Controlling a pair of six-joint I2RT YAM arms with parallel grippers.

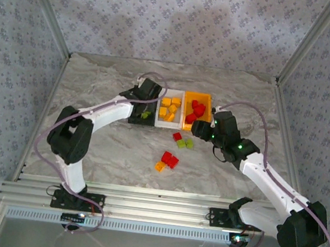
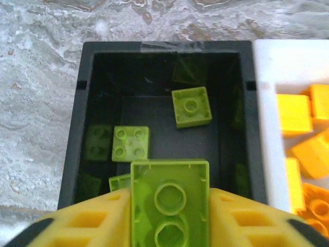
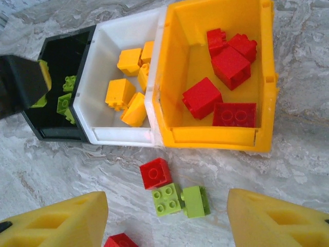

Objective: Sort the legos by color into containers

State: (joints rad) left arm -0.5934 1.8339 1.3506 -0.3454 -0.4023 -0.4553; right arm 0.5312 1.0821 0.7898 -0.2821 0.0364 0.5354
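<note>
Well, nearest the arm bases, well to the near side of the white open plastic bin (image 3: 123,135), a little heap of red bricks (image 1: 169,159) and one orange-yellow brick (image 1: 159,167) lies on the marbled grey table (image 1: 96,91). A bit closer to that bin lie a single red brick (image 3: 156,173) and two light green bricks (image 3: 181,200) touching each other. The right gripper (image 3: 167,208) hangs above these three with its jaws wide and nothing between them.

Just left of the white bin stands the black plastic bin (image 2: 87,128). The left gripper (image 2: 169,218) is poised over the middle of its inside, yellow fingers (image 2: 103,216) pressed either side of a light green toy brick (image 2: 169,190), hollow side up. I'd judge this the dropping step: the brick needs only to be let go to join the green bricks (image 2: 190,106) below. After that, the right arm looks best placed to come down on the loose pieces under it.

Orange-yellow bricks (image 3: 128,60) sit in the white bin, and red bricks (image 3: 201,98) in the orange-yellow plastic bin (image 3: 216,136) touching its right side.

From overhead the left wrist covers the black bin's inside, while the left wrist camera looks straight down into it. The overhead view, in turn, takes in the near heap, which the right wrist camera cuts off at its lower edge.
</note>
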